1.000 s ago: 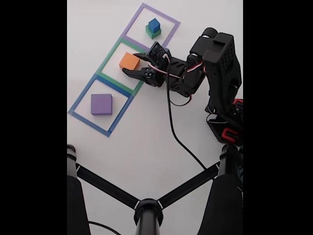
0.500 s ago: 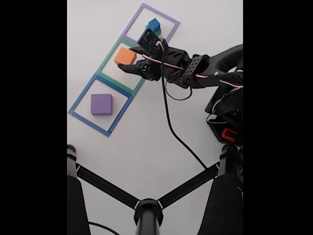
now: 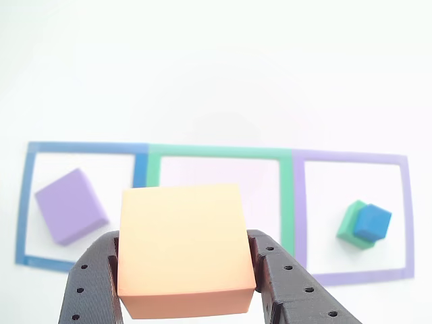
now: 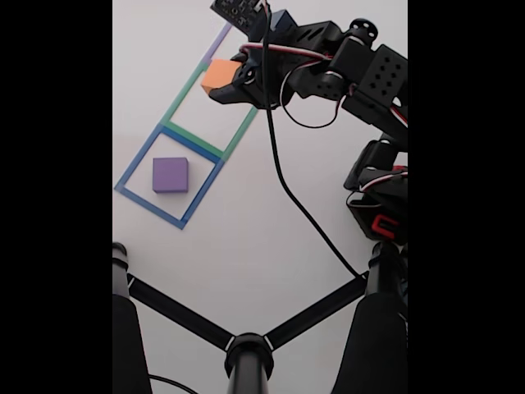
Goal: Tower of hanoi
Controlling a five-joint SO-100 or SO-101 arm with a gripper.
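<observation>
Gripper [image 3: 185, 283] clamped on orange block [image 3: 181, 246], fingers [image 3: 91, 283] on its L & R sides, block lifted off the table. Beyond it: purple block [image 3: 70, 205] in blue outline [image 3: 27, 202]; blue block [image 3: 373, 222] atop green block [image 3: 351, 226] in purple outline [image 3: 405, 216].

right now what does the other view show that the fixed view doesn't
The other view shows the blue block stacked on the green block inside the purple outline, and the end effector fingers pressed against both sides of the orange block. The fixed view shows the arm, its cable and a black stand. Both show the orange block held up, the purple block in the blue outline, and the vacant green outline.
</observation>
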